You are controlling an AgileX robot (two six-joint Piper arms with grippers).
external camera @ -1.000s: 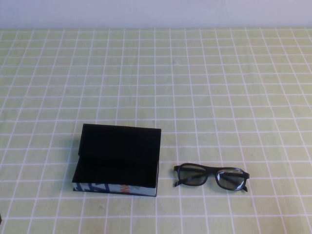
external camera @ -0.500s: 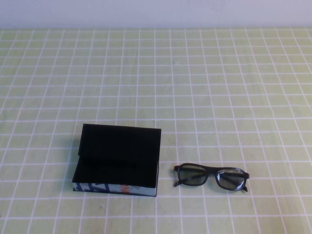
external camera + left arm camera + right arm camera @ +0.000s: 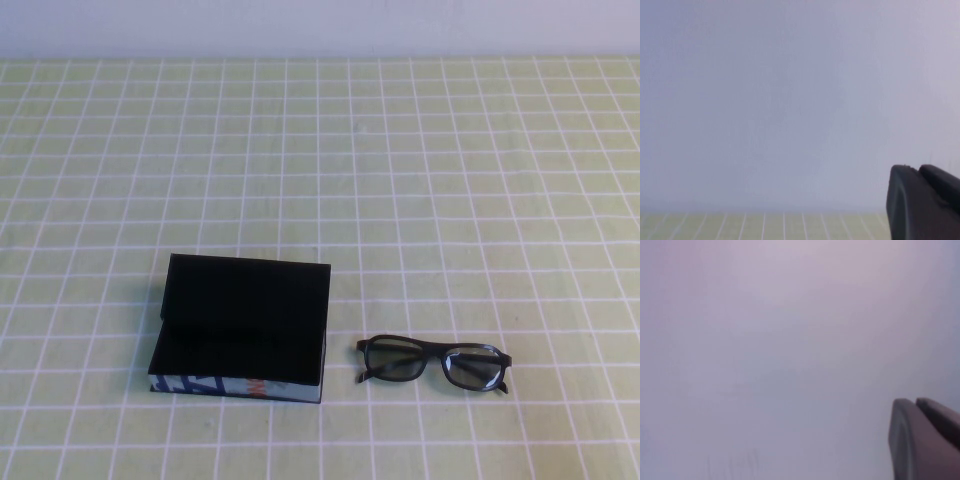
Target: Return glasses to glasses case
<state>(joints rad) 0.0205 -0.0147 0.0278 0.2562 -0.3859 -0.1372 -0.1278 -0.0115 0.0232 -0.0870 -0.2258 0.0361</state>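
The glasses case (image 3: 240,330) lies open on the near left of the table, its lid tilted up at the back and its black inside empty. Its patterned front edge (image 3: 235,387) faces me. The black glasses (image 3: 432,363) lie on the cloth just right of the case, a small gap apart. Neither gripper shows in the high view. A dark part of my left gripper (image 3: 925,205) shows in the left wrist view, facing a pale wall above the table's far edge. Part of my right gripper (image 3: 925,440) shows in the right wrist view against the same wall. Neither holds anything that shows.
A yellow-green checked cloth (image 3: 450,180) covers the whole table. A pale wall (image 3: 320,25) runs along the far edge.
A small dark bit at the lower left corner of the high view has slipped out of the picture. The case and the glasses have not moved.
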